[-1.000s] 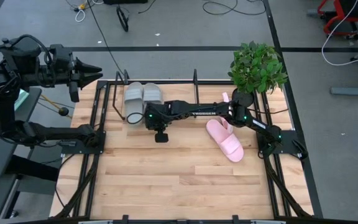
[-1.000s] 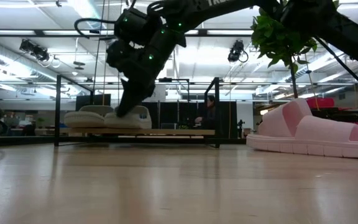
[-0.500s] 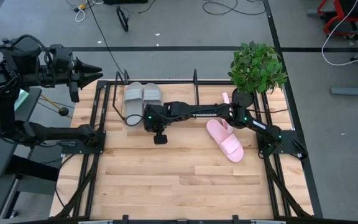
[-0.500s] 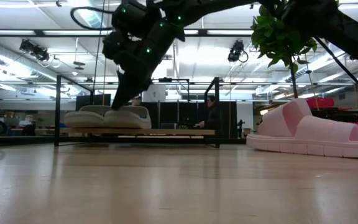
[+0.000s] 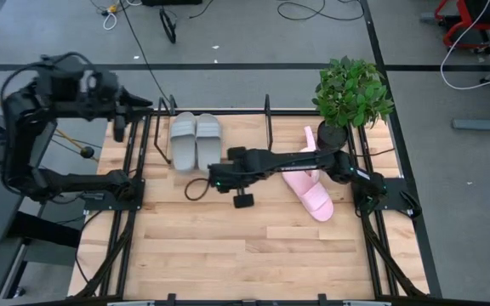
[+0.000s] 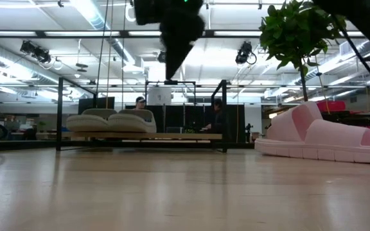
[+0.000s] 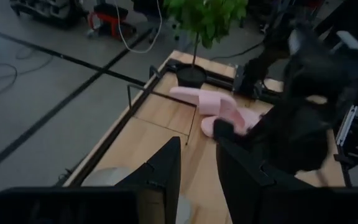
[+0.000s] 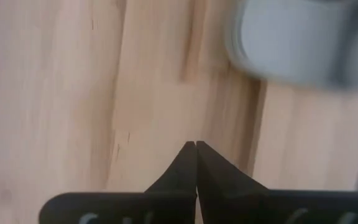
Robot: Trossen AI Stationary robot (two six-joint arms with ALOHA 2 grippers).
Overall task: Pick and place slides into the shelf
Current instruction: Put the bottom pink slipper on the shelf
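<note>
The grey slides [image 5: 196,138] sit side by side, soles down, at the left end of the black wire shelf [image 5: 266,115] by the table's far edge; the low view shows the grey slides [image 6: 111,120] on the shelf's rack [image 6: 172,136]. One pink slide [image 5: 316,201] lies flat on the table at the right. The second pink slide [image 5: 308,134] lies beside the plant pot, partly under my right arm. My right gripper [image 5: 214,181] hovers shut and empty above the table, nearer than the grey pair. My left gripper [image 7: 197,163] is open, raised beyond the table's far left corner.
A potted plant [image 5: 353,92] stands at the far right corner, next to the pink slides [image 6: 323,135]. Black arm-mount rails [image 5: 130,204] run along both table sides. Bare wood [image 5: 228,246] spreads over the near half. The shelf's right part [image 6: 191,136] holds nothing.
My right gripper has drawn away from the near end of the grey slides, rising and moving toward the table's near edge and to the right. The grey pair stays put on the shelf. My left arm has swung slightly toward the table.
</note>
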